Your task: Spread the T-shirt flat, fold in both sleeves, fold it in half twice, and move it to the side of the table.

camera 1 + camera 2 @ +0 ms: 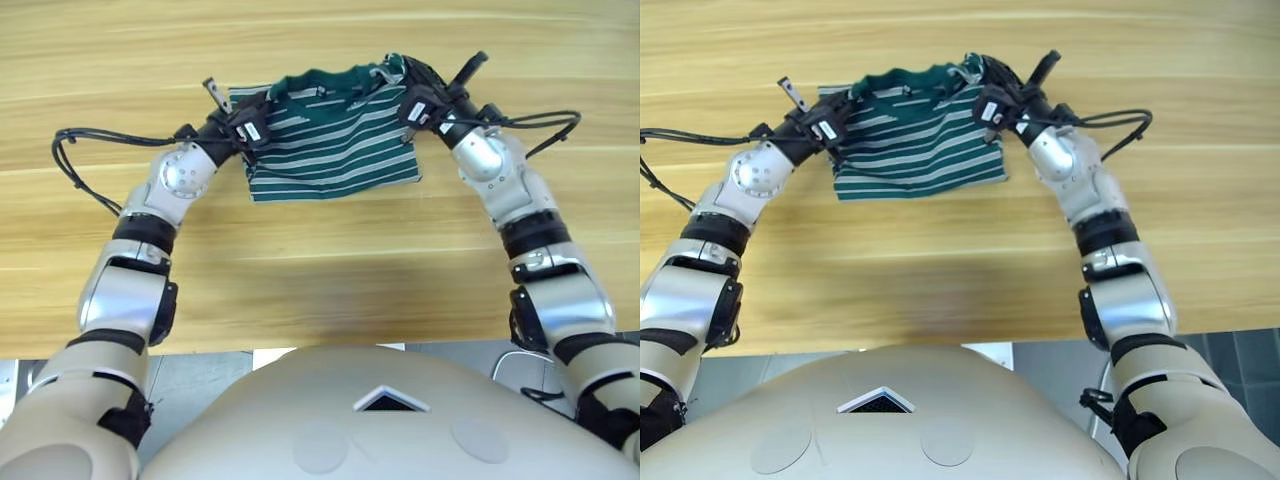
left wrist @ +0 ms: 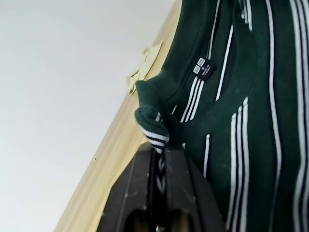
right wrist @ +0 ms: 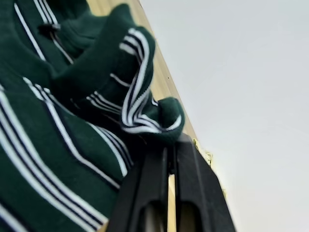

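The left hand (image 2: 161,151) is pinched closed on bunched cloth at one shoulder, and the right hand (image 3: 170,145) nips the other. For what looks like a halving fold, both should travel level and together, laying the collar edge squarely on the far hem. The T-shirt (image 1: 330,150), dark green with thin white stripes, lies as a compact rectangle at the far middle of the wooden desk (image 1: 300,270), its collar rumpled.

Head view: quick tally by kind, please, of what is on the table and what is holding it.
T-shirt: 1, green with white stripes.
Grippers: 2, left gripper and right gripper, the jaws of each shut on the T-shirt.
Table: 1, wooden.
Total: 4.
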Tool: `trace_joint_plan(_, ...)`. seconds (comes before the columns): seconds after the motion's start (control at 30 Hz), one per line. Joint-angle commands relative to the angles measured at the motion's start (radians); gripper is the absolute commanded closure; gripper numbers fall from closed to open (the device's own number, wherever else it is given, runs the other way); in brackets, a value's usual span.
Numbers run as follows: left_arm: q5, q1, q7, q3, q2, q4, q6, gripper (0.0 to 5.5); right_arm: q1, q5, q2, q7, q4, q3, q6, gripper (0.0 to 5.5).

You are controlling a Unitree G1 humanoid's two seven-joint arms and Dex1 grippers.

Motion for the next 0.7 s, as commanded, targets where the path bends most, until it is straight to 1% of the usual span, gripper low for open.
trace_joint_plan(0.03,0.034,-0.048,0.051,-0.032,-0.024,0.089,0.003,5.45,-0.070,-0.023,0.025,-0.054,0.115,0.030,-0.009,5.19)
trace_joint_plan(0.07,0.038,-0.057,0.060,-0.037,-0.029,0.109,0.005,5.45,-0.080,-0.026,0.026,-0.066,0.141,0.036,-0.009,5.07)
trace_joint_plan(0.1,0.038,-0.070,0.063,-0.041,-0.036,0.133,0.007,5.09,-0.088,-0.029,0.029,-0.081,0.162,0.040,-0.007,4.88)
trace_joint_plan(0.13,0.035,-0.083,0.062,-0.043,-0.045,0.157,0.005,5.01,-0.096,-0.032,0.034,-0.094,0.178,0.045,-0.007,4.71)
trace_joint_plan(0.27,0.037,-0.131,0.077,-0.051,-0.066,0.225,-0.001,4.32,-0.111,-0.036,0.068,-0.118,0.194,0.068,-0.023,3.96)
trace_joint_plan(0.3,0.038,-0.142,0.082,-0.054,-0.068,0.237,0.001,4.26,-0.113,-0.035,0.075,-0.120,0.191,0.073,-0.027,3.89)
trace_joint_plan(0.43,0.045,-0.187,0.123,-0.059,-0.066,0.283,0.041,3.60,-0.118,-0.030,0.095,-0.132,0.186,0.080,-0.037,3.16)
trace_joint_plan(0.5,0.065,-0.205,0.165,-0.069,-0.065,0.305,0.085,3.36,-0.097,-0.020,0.110,-0.129,0.128,0.080,-0.045,2.87)
trace_joint_plan(0.53,0.069,-0.212,0.185,-0.068,-0.066,0.315,0.108,3.14,-0.081,-0.012,0.120,-0.118,0.087,0.082,-0.050,2.62)
trace_joint_plan(0.6,0.087,-0.221,0.242,-0.074,-0.056,0.334,0.167,2.83,-0.027,0.002,0.148,-0.063,-0.037,0.114,-0.063,2.39)
trace_joint_plan(0.7,0.107,-0.225,0.311,-0.077,-0.033,0.351,0.245,2.79,0.067,0.000,0.197,0.032,-0.197,0.205,-0.062,2.39)
